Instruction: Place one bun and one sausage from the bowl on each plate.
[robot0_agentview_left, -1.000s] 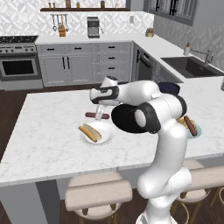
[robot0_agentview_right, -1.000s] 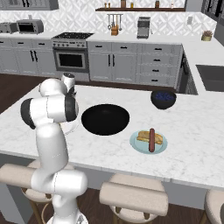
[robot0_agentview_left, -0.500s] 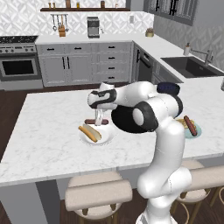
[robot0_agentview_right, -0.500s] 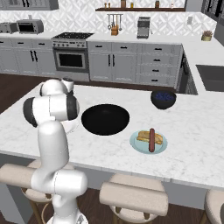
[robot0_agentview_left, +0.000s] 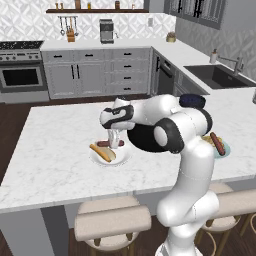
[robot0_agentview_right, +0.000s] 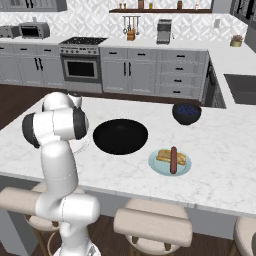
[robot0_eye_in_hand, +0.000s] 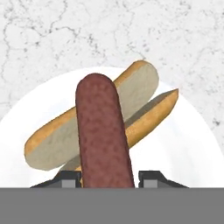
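My gripper is shut on a dark red sausage just above the white plate. A split bun lies on that plate. In the hand view the sausage runs up from between the fingertips and crosses over the bun on the white plate. The glossy black bowl looks empty. The blue-green plate holds a bun and a sausage.
A dark navy bowl stands at the back of the marble island. Stools line the island's near edge. My arm hides part of the black bowl in the left base view.
The gripper has come down and a little nearer with the sausage, from above the plate to just over the bun.
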